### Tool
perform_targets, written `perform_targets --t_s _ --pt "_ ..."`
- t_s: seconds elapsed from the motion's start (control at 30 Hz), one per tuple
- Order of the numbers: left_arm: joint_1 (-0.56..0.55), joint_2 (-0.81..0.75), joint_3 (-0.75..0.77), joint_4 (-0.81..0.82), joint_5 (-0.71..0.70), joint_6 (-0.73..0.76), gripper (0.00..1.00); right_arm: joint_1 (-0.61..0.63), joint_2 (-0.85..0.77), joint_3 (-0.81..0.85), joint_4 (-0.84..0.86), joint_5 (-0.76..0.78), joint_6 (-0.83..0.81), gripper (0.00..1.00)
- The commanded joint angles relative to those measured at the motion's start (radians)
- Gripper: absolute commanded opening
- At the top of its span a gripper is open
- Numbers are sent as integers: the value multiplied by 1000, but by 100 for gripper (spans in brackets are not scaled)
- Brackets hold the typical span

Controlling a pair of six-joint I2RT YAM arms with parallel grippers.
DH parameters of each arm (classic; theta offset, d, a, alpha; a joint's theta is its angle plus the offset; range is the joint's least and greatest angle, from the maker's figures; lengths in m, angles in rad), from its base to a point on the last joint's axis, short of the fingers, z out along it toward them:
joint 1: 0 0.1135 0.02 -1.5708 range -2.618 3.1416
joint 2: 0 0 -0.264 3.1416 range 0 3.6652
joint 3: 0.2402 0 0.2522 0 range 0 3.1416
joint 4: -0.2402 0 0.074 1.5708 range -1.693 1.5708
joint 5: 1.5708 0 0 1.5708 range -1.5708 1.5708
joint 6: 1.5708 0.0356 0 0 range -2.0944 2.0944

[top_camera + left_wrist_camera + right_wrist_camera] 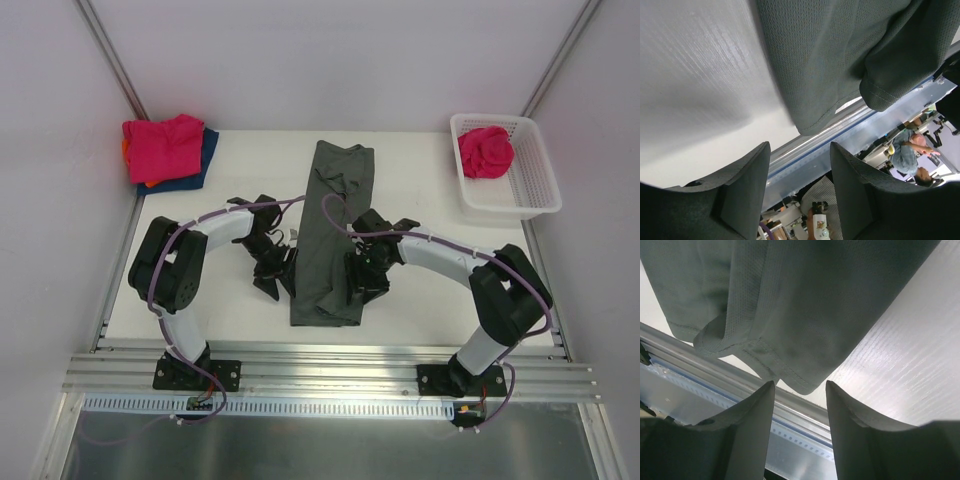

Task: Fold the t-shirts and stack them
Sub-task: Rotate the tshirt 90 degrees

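Nearest in the view from above is the metal rail (330,372), where both arms are bolted, just below the bottom end of the grey t-shirt (335,200). That grey t-shirt lies in a long, narrow strip down the middle of the white table (430,190). The left gripper (275,265) is low at the shirt's left edge, near its bottom end. The right gripper (362,275) is at the shirt's right edge, across from it. Far off to the left of the grey t-shirt's top end is a small pile: a folded pink t-shirt (162,145) on top, a blue t-shirt (205,160) under it, and a bit of an orange t-shirt (150,183) peeking out. Far off to the right of the grey t-shirt's top end sits a white basket (520,195) with a crumpled pink t-shirt (486,152) inside.

From the left wrist, the left gripper (799,147) has its two dark fingers (747,190) apart, with nothing between them. The grey t-shirt (830,60) lies just past the tips, with its hem close to them.

From the right wrist, the right gripper (800,385) also has its fingers (752,425) apart, with an empty gap. A corner of the grey t-shirt (805,305) lies right at the tips, not pinched.
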Motion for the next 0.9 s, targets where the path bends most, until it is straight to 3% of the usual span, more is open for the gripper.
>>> perform_targets --t_s 0.0,0.53,0.87 --pt "12 9 22 -3 36 -16 51 -1 6 17 4 -2 21 49" --pt "-3 17 1 4 45 -22 51 -3 -84 -80 -9 -20 8 50" --pt "-23 47 -24 23 57 -33 50 -1 -61 -98 19 -64 7 50"
